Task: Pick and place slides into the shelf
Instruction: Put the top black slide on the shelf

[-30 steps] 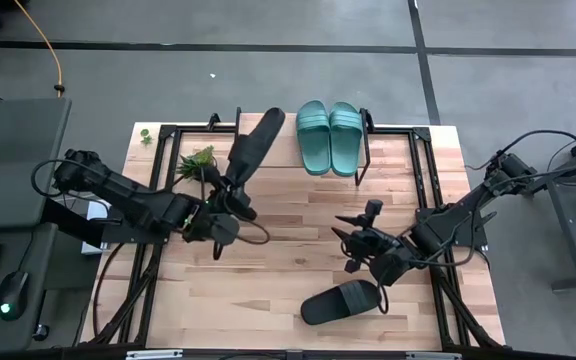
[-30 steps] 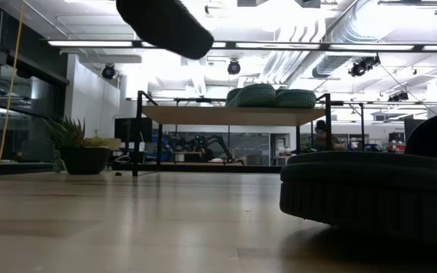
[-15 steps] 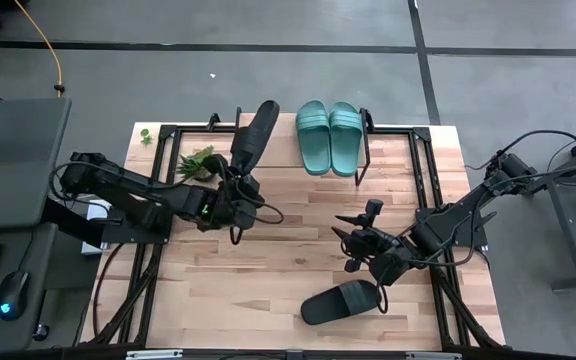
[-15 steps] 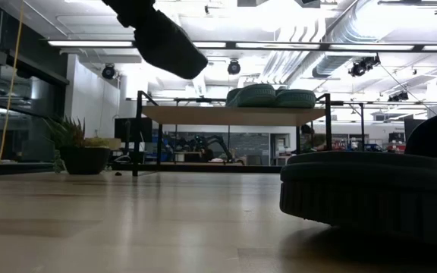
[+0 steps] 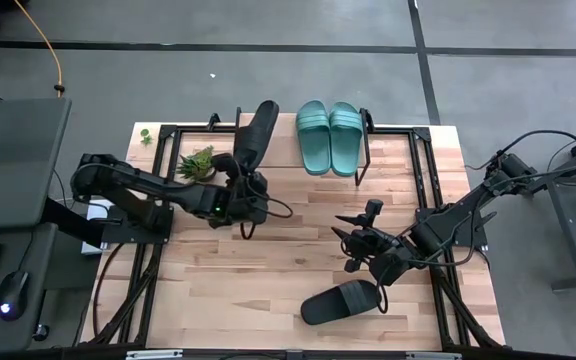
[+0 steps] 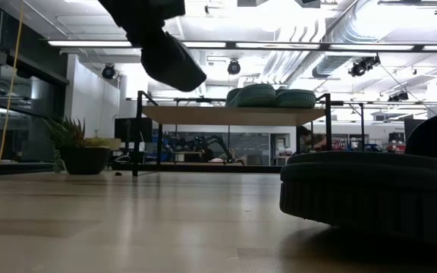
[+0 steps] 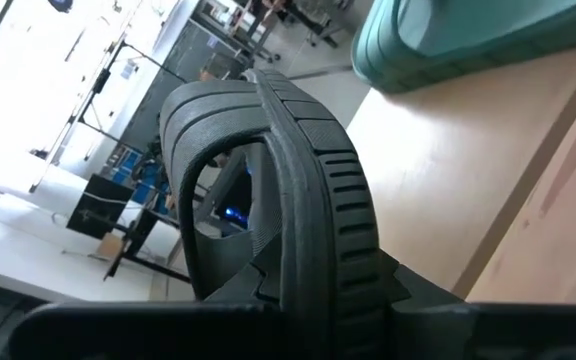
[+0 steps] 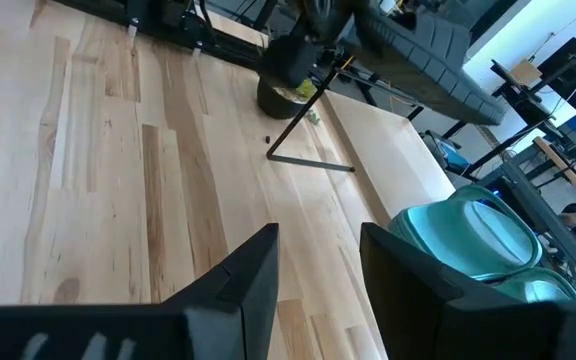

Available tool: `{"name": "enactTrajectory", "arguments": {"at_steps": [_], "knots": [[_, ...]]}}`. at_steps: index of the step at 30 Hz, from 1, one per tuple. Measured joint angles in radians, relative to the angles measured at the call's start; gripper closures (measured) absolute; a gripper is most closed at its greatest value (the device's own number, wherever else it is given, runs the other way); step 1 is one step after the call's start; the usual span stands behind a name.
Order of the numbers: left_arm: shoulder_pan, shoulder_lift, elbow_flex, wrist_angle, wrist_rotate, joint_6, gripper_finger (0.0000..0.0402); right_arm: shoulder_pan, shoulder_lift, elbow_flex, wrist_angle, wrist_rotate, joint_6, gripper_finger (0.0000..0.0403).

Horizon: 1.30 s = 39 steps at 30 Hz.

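Note:
My left gripper [image 5: 240, 192] is shut on a black slide [image 5: 253, 138], held in the air beside the shelf [image 5: 280, 150]. In the low view this slide [image 6: 169, 57] hangs a little above the shelf's plank [image 6: 203, 114]. Two teal-green slides [image 5: 328, 136] lie side by side on their soles on the plank's right part. The second black slide [image 5: 340, 300] rests flat on the table near the near edge. My right gripper [image 5: 354, 246] waits open above the table, just beyond that slide; its fingers [image 8: 253, 280] show apart. My left gripper holds the black slide by its near end [image 5: 245, 178], coming level from the table's near-left side, fingers along its length. The gripper body hides the contact in the wrist view. The slide is lifted clear, roughly level, sole down, its ribbed strap [image 7: 318, 185] ahead and its far end [image 5: 265, 108] toward the far edge.
A small potted plant [image 5: 197, 162] stands on the table left of the held slide, by the shelf's black frame leg [image 5: 168, 150]. Bare plank [image 7: 438, 190] lies left of the teal slides. Open tabletop [image 5: 268, 270] spreads between the two arms.
My left gripper has moved toward the far edge and a little right, toward the shelf, carrying the black slide. The slide has swung from slanting rightward to slanting less, still at an angle to the teal slides. In the low view it has drawn closer to the plank.

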<state>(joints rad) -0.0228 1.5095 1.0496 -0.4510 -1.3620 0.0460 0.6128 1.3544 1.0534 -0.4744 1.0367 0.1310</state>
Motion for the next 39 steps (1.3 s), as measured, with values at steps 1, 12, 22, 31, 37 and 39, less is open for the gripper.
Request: {"name": "enactTrajectory", "arguments": {"at_steps": [1,12,22,31,37,39], "knots": [[0.006,0.006,0.0,0.0,0.0,0.0,0.0364,0.0,0.0,0.0,0.0,0.0,0.0,0.0272],[0.019,0.046,0.0,0.0,0.009,0.01,0.0364,0.0,0.0,0.0,0.0,0.0,0.0,0.0272],[0.043,0.046,0.0,-0.034,0.011,-0.009,0.0364,0.0,0.0,0.0,0.0,-0.015,0.003,0.0272],[0.092,0.045,0.0,-0.106,0.064,-0.085,0.0364,0.0,0.0,0.0,0.001,-0.023,0.003,0.0272],[0.095,0.044,0.0,-0.106,0.075,-0.09,0.0364,0.0,0.0,0.0,0.001,-0.023,0.003,0.0272],[0.095,0.044,0.0,-0.107,0.075,-0.1,0.0364,0.0,0.0,0.0,0.0,-0.023,0.003,0.0272]]}}
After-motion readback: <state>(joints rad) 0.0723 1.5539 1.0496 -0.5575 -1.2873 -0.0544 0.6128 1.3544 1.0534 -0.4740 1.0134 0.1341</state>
